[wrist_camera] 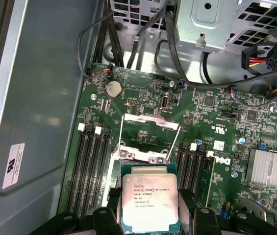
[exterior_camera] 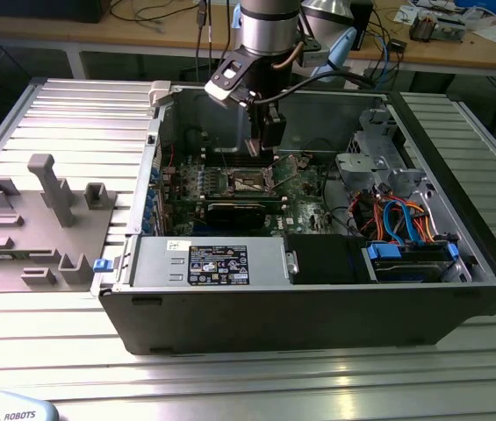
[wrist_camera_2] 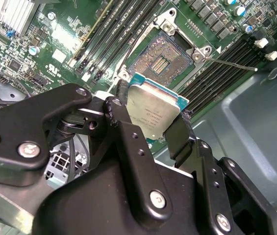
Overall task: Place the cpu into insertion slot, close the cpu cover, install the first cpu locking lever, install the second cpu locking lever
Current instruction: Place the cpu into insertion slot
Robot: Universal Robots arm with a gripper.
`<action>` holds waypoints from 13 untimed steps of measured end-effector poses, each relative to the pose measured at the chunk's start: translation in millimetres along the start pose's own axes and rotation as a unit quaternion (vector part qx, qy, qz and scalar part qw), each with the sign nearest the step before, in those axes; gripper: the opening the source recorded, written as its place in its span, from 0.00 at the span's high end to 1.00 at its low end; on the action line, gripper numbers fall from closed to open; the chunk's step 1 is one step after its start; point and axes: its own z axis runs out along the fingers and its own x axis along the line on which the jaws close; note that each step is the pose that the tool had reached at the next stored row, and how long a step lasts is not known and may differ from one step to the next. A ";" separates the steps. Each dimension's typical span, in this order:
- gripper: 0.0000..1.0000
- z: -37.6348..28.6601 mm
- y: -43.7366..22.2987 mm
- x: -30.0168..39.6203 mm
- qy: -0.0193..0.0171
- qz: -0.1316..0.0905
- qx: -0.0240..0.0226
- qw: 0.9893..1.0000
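1. Clamped between 2 black metal fingers of the gripper: the cpu, a small flat square chip with a matt silvery-grey lid and a thin teal edge, gripped on 2 opposite sides and tilted above the board.
2. In the first wrist view, dark print across the lid of the cpu.
3. Just past the chip and apart from it: the insertion slot, a square dark socket with a patch of gold contacts in the middle, a shiny rim and screwed corner brackets, lying uncovered.
4. From 1 corner of that socket, a thin steel lever rod sticking out sideways.
5. Around it, the green motherboard, long black memory slots on both sides, a ribbed aluminium heat sink and a round coin cell.
6. In the exterior view, gripper down inside the open black case; grey power-supply box along the near wall, blue and orange cables toward the exterior view's right, a grey moulded fixture on the ribbed metal table toward its left.
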 end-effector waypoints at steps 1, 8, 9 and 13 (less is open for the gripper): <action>0.46 0.1 0.0 0.0 0.000 0.000 0.000 1.000; 0.46 0.4 0.0 0.0 0.000 0.002 0.000 1.000; 0.46 0.5 0.0 0.0 0.000 0.003 0.000 1.000; 0.46 0.8 0.0 0.0 0.000 0.004 0.000 1.000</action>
